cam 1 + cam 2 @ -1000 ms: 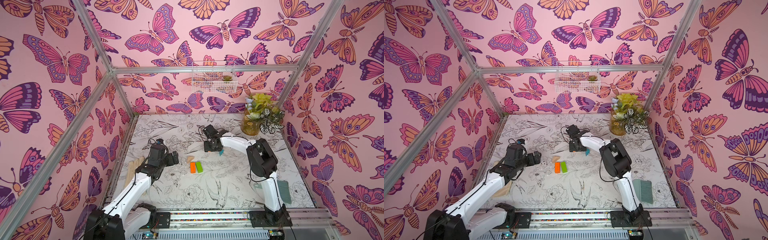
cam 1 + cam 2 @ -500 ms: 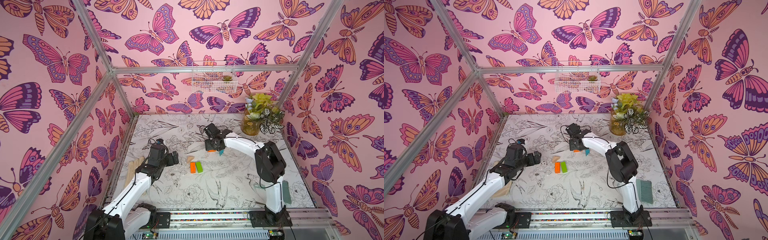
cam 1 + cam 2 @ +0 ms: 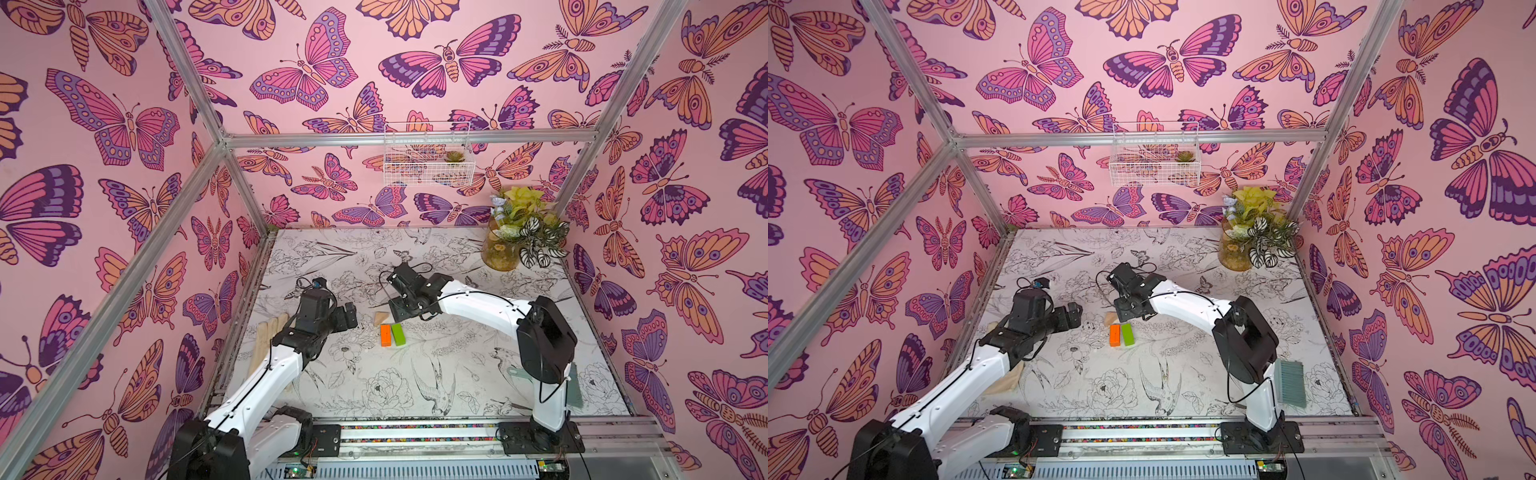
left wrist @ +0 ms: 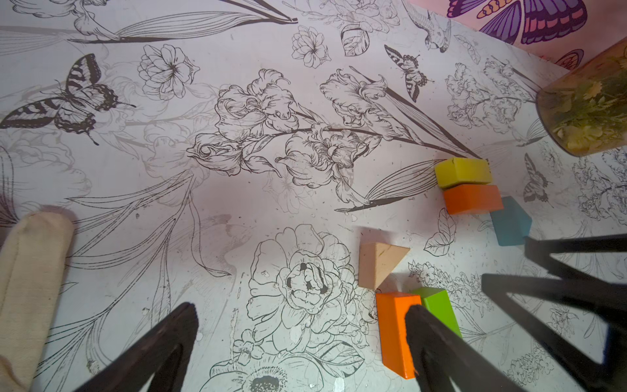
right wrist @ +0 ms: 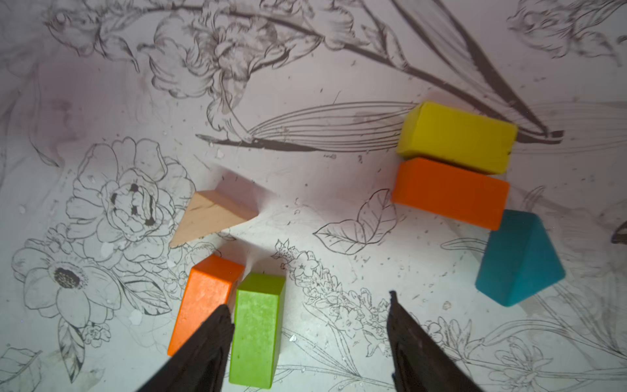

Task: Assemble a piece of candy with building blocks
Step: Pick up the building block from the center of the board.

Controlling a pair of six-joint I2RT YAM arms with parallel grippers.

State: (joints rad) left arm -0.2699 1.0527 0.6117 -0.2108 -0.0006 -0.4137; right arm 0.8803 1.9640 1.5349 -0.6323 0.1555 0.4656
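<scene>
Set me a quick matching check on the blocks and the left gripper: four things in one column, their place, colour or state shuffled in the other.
Things:
1. green block
2. yellow block
3. tan wedge
4. left gripper

Place, colour or state:
a. open, holding nothing
b. plain unpainted wood
c. alongside the orange block by the teal wedge
d. alongside the other orange block

Pairs: 1-d, 2-c, 3-b, 4-a.
</scene>
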